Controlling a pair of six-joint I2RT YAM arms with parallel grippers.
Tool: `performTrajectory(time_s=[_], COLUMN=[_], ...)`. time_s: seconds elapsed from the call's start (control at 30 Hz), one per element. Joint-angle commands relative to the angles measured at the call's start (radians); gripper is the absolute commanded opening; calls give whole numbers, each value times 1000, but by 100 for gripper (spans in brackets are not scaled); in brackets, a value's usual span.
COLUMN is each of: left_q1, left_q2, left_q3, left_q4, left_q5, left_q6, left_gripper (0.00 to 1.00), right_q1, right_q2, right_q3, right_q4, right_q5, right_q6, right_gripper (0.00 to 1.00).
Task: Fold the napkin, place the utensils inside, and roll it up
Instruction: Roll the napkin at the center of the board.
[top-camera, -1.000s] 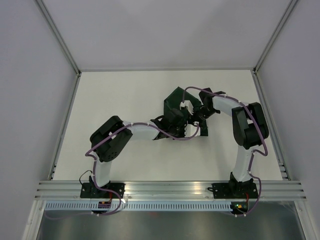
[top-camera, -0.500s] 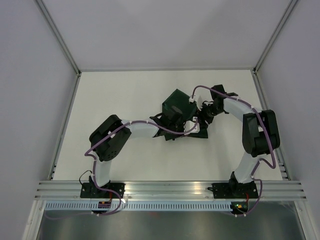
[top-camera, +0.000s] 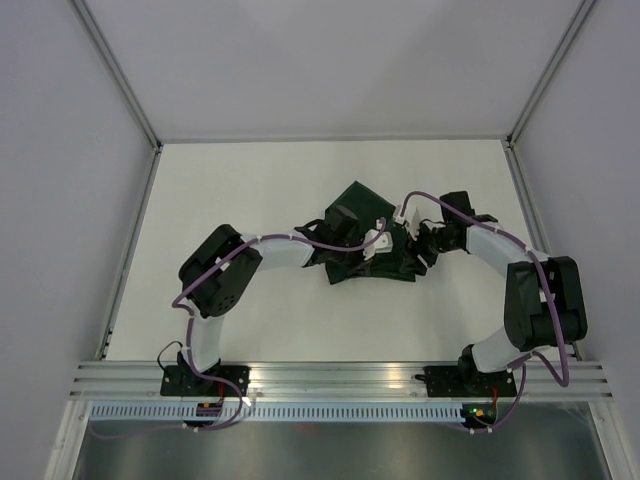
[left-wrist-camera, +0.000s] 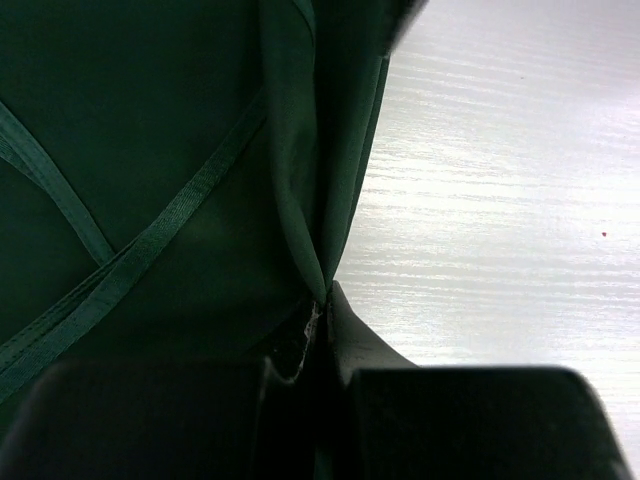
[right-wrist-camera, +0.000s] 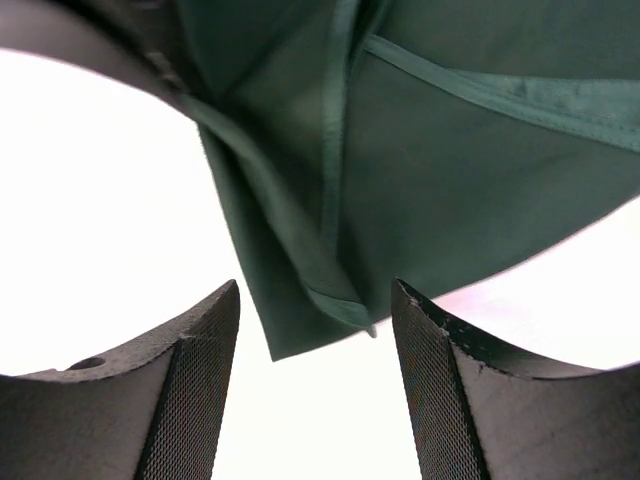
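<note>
The dark green napkin (top-camera: 358, 203) lies bunched and partly folded at mid table. My left gripper (top-camera: 374, 254) reaches over it from the left. In the left wrist view it (left-wrist-camera: 325, 303) is shut on a vertical fold of the napkin (left-wrist-camera: 150, 150), with hemmed edges crossing to the left. My right gripper (top-camera: 425, 248) sits at the napkin's right edge. In the right wrist view it (right-wrist-camera: 315, 290) is open and empty, with a hanging corner of the napkin (right-wrist-camera: 450, 150) just ahead of its fingertips (right-wrist-camera: 205, 330). The utensils are out of view.
The white table (top-camera: 240, 190) is bounded by grey walls at the left, right and back. An aluminium rail (top-camera: 340, 378) runs along the near edge, where the arm bases stand.
My right arm has swung out to the right, off the napkin's top. The napkin, earlier also lying low, is spread about as before. My left gripper has barely moved and stays shut on the cloth.
</note>
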Motion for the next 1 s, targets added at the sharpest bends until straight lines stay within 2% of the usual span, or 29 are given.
performTrajectory(time_s=[0.0,0.3,0.6,0.97], left_q1=[14,32,41,52], left_q2=[33,67,96,116], left_q3=[27,54,76,96], left_q4=[-17,-38,-61,-80], left_q5=[90,156,191,220], left_q6=[-76,-111,-128,-131], left_gripper=[2,2,2,2], right_q1=[0,34,161,219], right_q2=[-84,-185,-243,-217], right_q3=[-65,-174,-287,-341], right_q4=[119,283,420,510], right_q5=[-109,-109,-42,6], right_q6=[-68,-63,-66,-85], right_gripper=[68,73,73,73])
